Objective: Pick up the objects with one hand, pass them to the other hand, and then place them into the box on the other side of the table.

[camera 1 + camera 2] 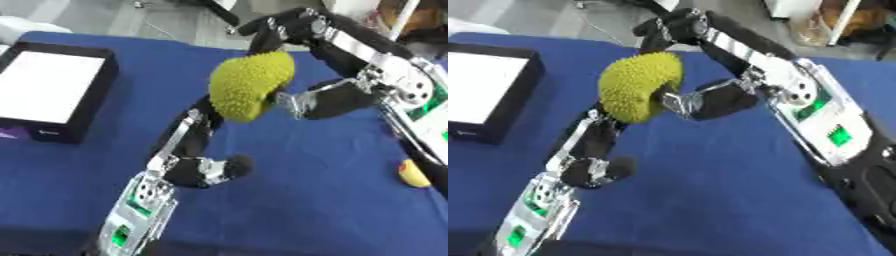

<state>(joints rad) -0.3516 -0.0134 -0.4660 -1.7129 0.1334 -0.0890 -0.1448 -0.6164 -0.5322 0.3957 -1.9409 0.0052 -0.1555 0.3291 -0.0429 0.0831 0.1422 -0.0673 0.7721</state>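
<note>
In the left eye view, a spiky yellow-green fruit (248, 85), shaped like a durian, is held above the blue table (306, 200) at upper centre. It is clasped by the right hand (293, 62), whose fingers curl over its top while the thumb is pressed in from the right side. The left hand (197, 145) is reached up from the lower left, its fingers straight and laid against the fruit's underside, the thumb stuck out to the right; nothing is clamped by it yet. The fruit is judged to be a light, hollow or foam-like model, since it is carried by a few fingers alone. Its studded skin should resist slipping, and a hold across the broad middle is judged best. A black box (83, 107) with a white floor is seen at the left edge; nothing is seen in it. A small yellow thing (413, 174) with a red spot lies at the right edge.

In the right eye view, the same handover is shown at upper left of centre. The fruit is seen wedged between both hands, and only the box's right part is shown at the left edge.
</note>
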